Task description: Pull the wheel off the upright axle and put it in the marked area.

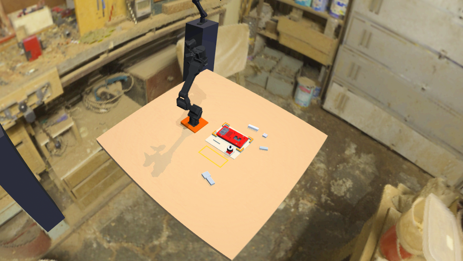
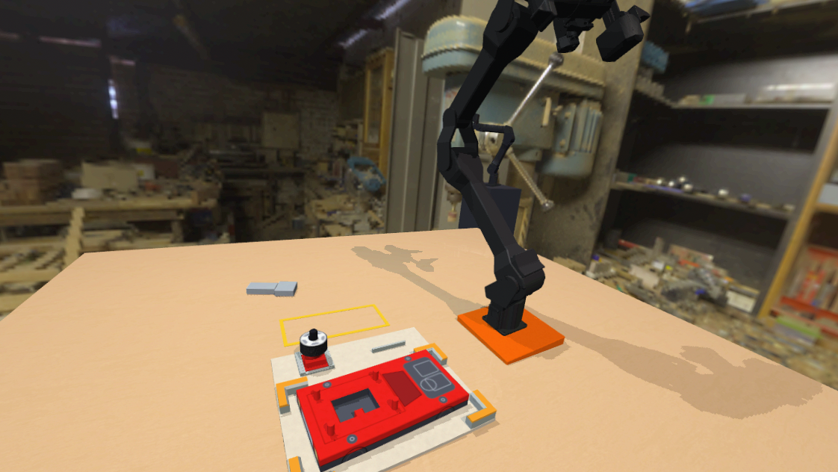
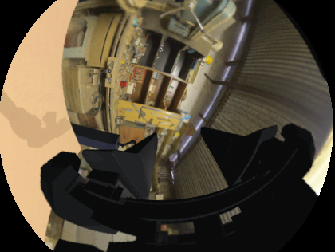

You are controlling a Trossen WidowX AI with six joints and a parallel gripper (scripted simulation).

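The top view takes in the whole reach of the black arm (image 1: 191, 79) (image 2: 498, 227) above its orange base plate (image 1: 202, 123) (image 2: 544, 340), while the exterior view cuts off its upper end. Only the top view shows the three small pale pieces (image 1: 253, 127) beyond the red car body (image 1: 233, 134) (image 2: 363, 431); the exterior view in turn shows the upright pegs on that body more plainly. The wrist view catches a strip of worktop (image 1: 259, 194) (image 2: 146, 352) (image 3: 32, 60) with a shadow on it, and the fingers, fairly wide apart with nothing between them. The wheel (image 1: 230, 148) (image 2: 313, 344) is on the upright axle (image 1: 230, 146) (image 2: 313, 332), over a small red block (image 1: 229, 152) (image 2: 314, 362) on the pale board (image 1: 232, 158) (image 2: 410, 337), outside the yellow outline (image 1: 209, 159) (image 2: 328, 312) beside it. It lies level, a short round drum with a black side wall and a silvery-white upper face marked by darker patches, the black axle tip standing up through its middle.
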